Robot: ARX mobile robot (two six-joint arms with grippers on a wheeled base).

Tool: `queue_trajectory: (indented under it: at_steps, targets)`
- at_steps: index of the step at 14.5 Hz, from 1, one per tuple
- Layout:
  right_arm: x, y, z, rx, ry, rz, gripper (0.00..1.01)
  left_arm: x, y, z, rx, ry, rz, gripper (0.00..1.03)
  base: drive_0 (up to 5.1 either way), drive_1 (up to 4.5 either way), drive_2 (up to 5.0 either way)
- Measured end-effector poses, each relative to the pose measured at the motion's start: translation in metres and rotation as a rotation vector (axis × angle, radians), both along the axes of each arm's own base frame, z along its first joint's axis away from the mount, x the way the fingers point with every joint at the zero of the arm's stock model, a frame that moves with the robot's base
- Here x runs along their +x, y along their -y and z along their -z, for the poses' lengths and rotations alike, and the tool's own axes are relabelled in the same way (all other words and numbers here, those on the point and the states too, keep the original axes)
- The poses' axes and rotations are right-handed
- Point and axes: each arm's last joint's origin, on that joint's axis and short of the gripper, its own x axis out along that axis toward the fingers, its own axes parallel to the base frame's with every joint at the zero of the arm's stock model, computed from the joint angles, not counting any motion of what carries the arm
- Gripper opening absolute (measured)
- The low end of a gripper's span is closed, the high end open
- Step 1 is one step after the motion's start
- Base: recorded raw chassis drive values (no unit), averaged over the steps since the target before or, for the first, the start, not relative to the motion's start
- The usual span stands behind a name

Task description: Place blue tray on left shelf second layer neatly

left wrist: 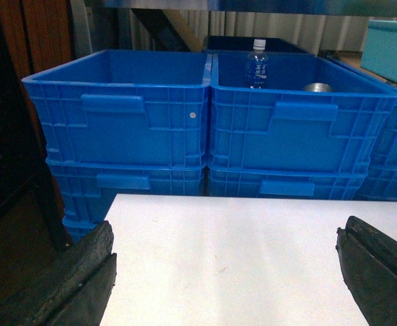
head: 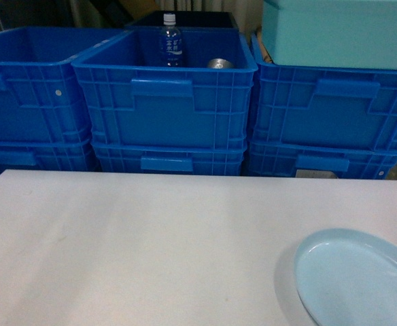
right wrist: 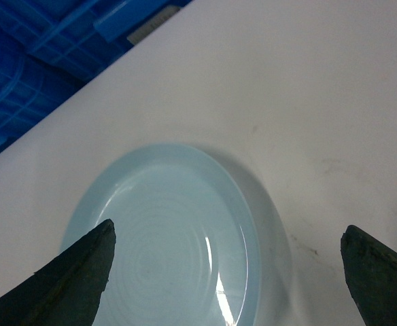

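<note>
On the white table (head: 151,244), head view: blue tray (head: 358,278) sits at the near right corner, cut off by the right and bottom frame edges; neither gripper shows here. Behind the table, stacked blue crates (head: 164,112); middle top crate holds a water bottle (head: 171,41) and a metal can (head: 219,64), only the can's top visible. A pale turquoise box (head: 341,30) sits on the right crate, top cropped. Left wrist view: left gripper (left wrist: 226,272) spread wide, only the two dark fingertips (left wrist: 83,285) in frame at the bottom corners, nothing between them but bare table ahead; the crates lie well beyond the jaws, bottle and can in the crate ahead-right. Dark rack at far left, hard to make out. Right wrist view: right gripper (right wrist: 226,272) also spread wide, hanging over the tray, which lies between the jaws, nearer the left fingertip, bottom edge cropped. No contact visible. Crates cross the top-left corner, blurred.
</note>
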Motion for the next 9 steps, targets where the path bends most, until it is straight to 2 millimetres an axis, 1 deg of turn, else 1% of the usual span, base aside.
queue_trajectory:
  at_steps: [2,3,4,5,6,9]
  targets:
    - [0.001,0.001,0.021,0.055,-0.05,-0.007,0.98,0.0,0.0,0.0,0.0,0.0,0.0,0.98,0.0,0.0,0.0]
    - [0.01,-0.009,0.024,0.063,-0.057,-0.021,0.98,0.0,0.0,0.0,0.0,0.0,0.0,0.98,0.0,0.0,0.0]
    - [0.015,-0.026,0.026,0.059,-0.073,-0.029,0.98,0.0,0.0,0.0,0.0,0.0,0.0,0.98,0.0,0.0,0.0]
    - [0.016,-0.037,0.031,0.065,-0.091,-0.02,0.98,0.0,0.0,0.0,0.0,0.0,0.0,0.98,0.0,0.0,0.0]
    - [0.016,-0.043,0.036,0.074,-0.109,-0.014,0.98,0.0,0.0,0.0,0.0,0.0,0.0,0.98,0.0,0.0,0.0]
    - [0.017,-0.047,0.039,0.076,-0.11,0.011,0.98,0.0,0.0,0.0,0.0,0.0,0.0,0.98,0.0,0.0,0.0]
